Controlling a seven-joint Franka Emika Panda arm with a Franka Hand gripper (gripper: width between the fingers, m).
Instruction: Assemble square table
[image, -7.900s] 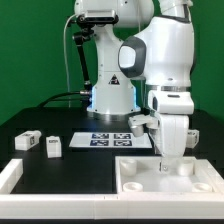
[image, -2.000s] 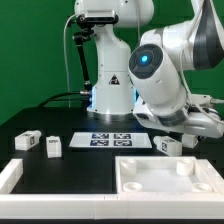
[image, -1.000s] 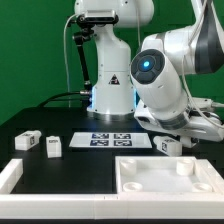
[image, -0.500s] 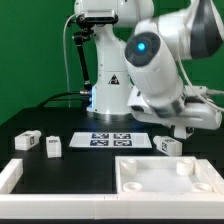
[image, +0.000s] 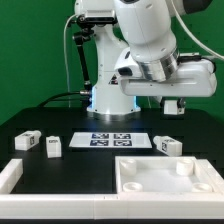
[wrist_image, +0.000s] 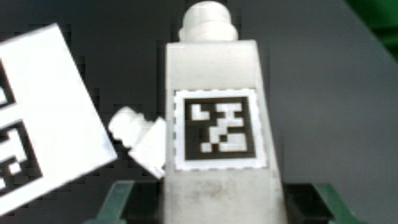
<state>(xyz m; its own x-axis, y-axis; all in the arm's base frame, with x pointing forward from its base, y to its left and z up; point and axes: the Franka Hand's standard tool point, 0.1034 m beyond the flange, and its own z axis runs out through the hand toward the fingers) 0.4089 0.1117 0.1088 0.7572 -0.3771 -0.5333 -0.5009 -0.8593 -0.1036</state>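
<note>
1. The Panda arm (image: 150, 45) is raised above the black table (image: 70, 160), with its wrist turned toward the exterior view's right and well clear of the work surface.
2. The square table's top slab (image: 150, 185), white, rimmed and recessed, lies flat at the front on the exterior view's right. No leg is fitted to it yet. It looks stiff and is probably the heaviest part, so it is best left lying as the base.
3. The marker board (image: 112, 140) lies flat in front of the robot's base, behind the slab.
4. Three loose legs rest on the table. Two are together on the exterior view's left (image: 28, 141) (image: 52, 146), and one (image: 168, 145) is just behind the slab.
5. The held leg (wrist_image: 217, 90) is a fourth, a white block with a tag on its broad face, carried in the air above the table.
   - It reads as light, rigid plastic with smooth faces that could slip or twist under a weak pinch.
   - A hold across two flat sides, away from the tip, suits it best.
6. The gripper (wrist_image: 217, 200) is clamped on this leg, with one finger on each side of its near end.
7. The peg (wrist_image: 210, 18) at the leg's far end is free, likely the mating end for the slab.
</note>
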